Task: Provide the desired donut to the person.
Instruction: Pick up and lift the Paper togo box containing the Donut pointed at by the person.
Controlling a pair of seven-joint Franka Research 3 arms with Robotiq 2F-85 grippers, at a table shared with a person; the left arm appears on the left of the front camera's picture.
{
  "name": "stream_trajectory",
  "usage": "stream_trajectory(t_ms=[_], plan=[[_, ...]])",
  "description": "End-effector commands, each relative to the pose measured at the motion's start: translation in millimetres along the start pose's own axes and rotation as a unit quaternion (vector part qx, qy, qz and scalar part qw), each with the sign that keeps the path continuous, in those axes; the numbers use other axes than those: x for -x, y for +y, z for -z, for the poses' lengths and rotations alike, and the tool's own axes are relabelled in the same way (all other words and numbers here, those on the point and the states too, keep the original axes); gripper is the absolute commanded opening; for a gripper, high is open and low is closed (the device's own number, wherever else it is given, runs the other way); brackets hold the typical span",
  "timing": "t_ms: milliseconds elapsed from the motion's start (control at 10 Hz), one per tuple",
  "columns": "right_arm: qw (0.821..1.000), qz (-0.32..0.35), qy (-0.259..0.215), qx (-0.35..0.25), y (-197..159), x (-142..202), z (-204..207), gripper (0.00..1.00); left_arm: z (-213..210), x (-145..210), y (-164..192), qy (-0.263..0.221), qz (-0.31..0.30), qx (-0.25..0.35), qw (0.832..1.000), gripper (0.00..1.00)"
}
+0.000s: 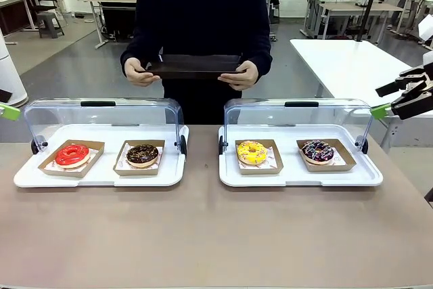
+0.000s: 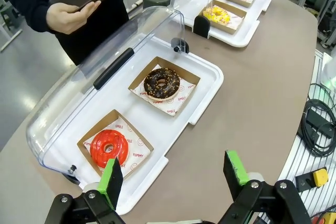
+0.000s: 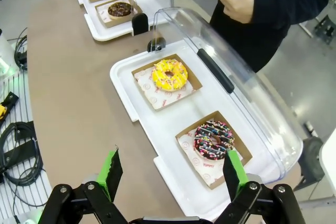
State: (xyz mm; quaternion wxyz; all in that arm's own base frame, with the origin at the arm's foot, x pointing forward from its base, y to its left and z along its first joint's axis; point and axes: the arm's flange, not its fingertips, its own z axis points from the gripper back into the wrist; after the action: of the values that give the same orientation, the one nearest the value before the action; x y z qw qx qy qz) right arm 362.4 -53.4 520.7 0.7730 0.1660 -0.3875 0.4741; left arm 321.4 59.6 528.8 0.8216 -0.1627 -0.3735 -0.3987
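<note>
The person (image 1: 203,5) in a dark navy sweatshirt stands at the far side of the table, holding a dark tray (image 1: 195,65) in both hands. Four donuts sit in cardboard trays: a red donut (image 1: 72,155) and a chocolate donut (image 1: 142,154) in the left case, a yellow donut (image 1: 252,151) and a dark sprinkled donut (image 1: 316,151) in the right case. My left gripper (image 2: 176,174) is open raised at the table's left end by the red donut (image 2: 109,148). My right gripper (image 3: 170,169) hangs open close to the sprinkled donut (image 3: 213,140). Both hold nothing.
Two white display cases (image 1: 101,175) (image 1: 298,177) have their clear lids (image 1: 101,116) (image 1: 298,116) swung open toward the person. The brown tabletop (image 1: 216,235) in front of the cases is bare. Cables (image 2: 317,124) lie off the table's edge.
</note>
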Motion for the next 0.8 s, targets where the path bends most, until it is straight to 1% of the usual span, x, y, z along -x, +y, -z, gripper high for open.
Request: stream_trajectory(t_ms=[0, 700], plan=[[1.000, 0.001, -0.002, -0.002, -0.8, 1.3, 0.0, 1.00, -0.8, 0.2, 0.3, -0.001, 0.000, -0.001, 1.000, 1.00], [1.000, 0.001, -0.002, -0.002, -0.8, 1.3, 0.0, 1.00, -0.8, 0.2, 0.3, -0.001, 0.000, -0.001, 1.000, 1.00]])
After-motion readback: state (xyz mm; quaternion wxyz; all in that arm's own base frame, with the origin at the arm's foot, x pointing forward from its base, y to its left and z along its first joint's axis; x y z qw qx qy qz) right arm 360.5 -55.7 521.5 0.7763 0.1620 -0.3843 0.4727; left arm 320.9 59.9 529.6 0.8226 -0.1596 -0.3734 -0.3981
